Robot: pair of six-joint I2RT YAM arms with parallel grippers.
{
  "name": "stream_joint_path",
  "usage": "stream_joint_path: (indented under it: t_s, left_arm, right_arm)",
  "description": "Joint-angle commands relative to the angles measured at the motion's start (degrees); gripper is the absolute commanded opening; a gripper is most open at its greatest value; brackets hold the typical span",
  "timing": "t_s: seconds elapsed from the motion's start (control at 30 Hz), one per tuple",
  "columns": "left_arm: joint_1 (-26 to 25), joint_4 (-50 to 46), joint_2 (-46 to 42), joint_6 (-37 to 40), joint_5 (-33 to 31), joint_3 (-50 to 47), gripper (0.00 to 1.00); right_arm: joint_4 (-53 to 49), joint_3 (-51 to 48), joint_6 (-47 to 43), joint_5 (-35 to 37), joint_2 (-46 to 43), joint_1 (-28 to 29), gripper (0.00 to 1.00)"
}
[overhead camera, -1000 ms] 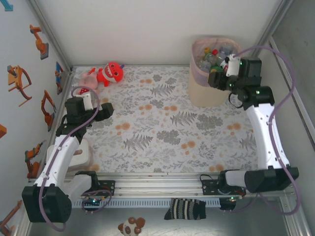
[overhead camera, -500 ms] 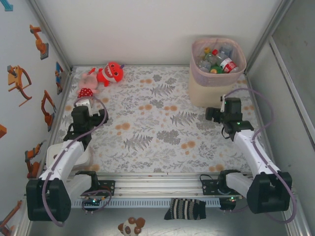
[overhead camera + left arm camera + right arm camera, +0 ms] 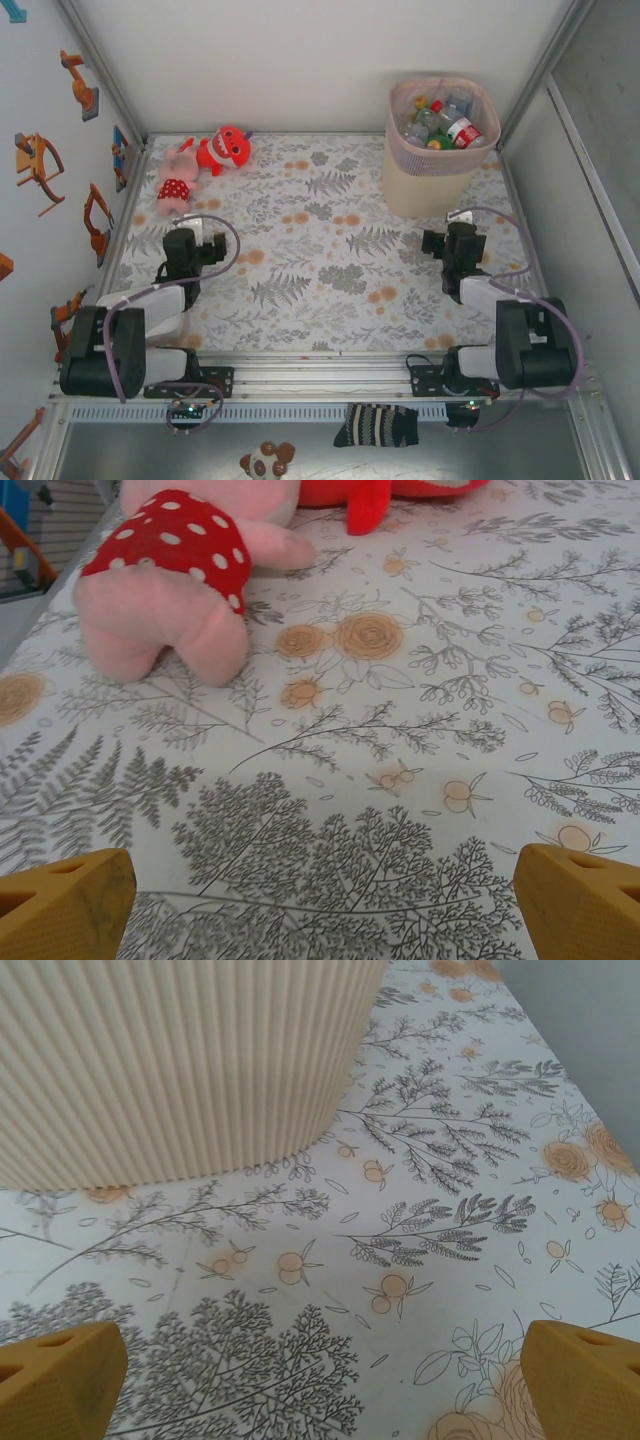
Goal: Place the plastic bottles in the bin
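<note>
Left gripper (image 3: 320,905) and right gripper (image 3: 320,1380) hang low near us, jaws spread wide and empty, above the floral surface (image 3: 330,250); farther back we see the plastic bottles (image 3: 445,125) heaped inside the bin (image 3: 420,190) at the far right corner.

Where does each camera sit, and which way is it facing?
Top external: above, behind the arm bases, looking down at table, both arms, bin.
Left wrist: low over the table, facing the pink plush toy; yellow fingertips below.
Right wrist: low, facing the bin's ribbed wall; yellow fingertips below.
Shared: the bin, in top and right wrist.
</note>
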Motion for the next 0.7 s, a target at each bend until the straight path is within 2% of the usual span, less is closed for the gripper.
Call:
stream_joint_path:
  t_s: [0.0,0.1,0.2,0.3,0.33,0.4,0.5,0.67]
  left_arm:
    - [0.6,13.3,3.3,2.9,5.4,-0.1,0.97]
    - [2.1,16.4,6.3,2.2,6.5,0.2,0.97]
    - [4.5,21.7,9.3,0.9,11.8,-1.3,0.97]
    - [5.1,26.0,13.4,1.2,14.1,-1.6,0.97]
    - [5.4,25.7,13.9,0.9,14.6,-1.1,0.97]
    - [6.1,17.2,12.8,0.7,15.9,2.1,0.97]
    - [7.3,14.7,13.5,-2.2,12.3,4.3,0.97]
    - [6.9,14.9,13.4,-2.0,11.4,4.1,0.97]
  right_arm:
    - [17.3,-1.2,-1.2,1.4,2.7,-0.8,1.0]
    - [22.3,-2.0,-0.8,-1.6,7.0,-2.0,1.0]
    - [30.5,-3.9,-1.3,-4.9,12.1,-2.5,1.0]
    - [28.7,-3.2,-1.7,-6.9,12.0,-2.8,1.0]
    - [27.4,-2.6,-1.9,-7.5,11.9,-2.8,1.0]
    - [26.1,-1.8,-1.5,-8.4,12.0,-3.4,1.0]
    - [24.9,-1.3,-1.0,-9.2,11.9,-3.9,1.0]
    - [24.6,-1.0,-0.9,-9.5,11.9,-4.1,0.99]
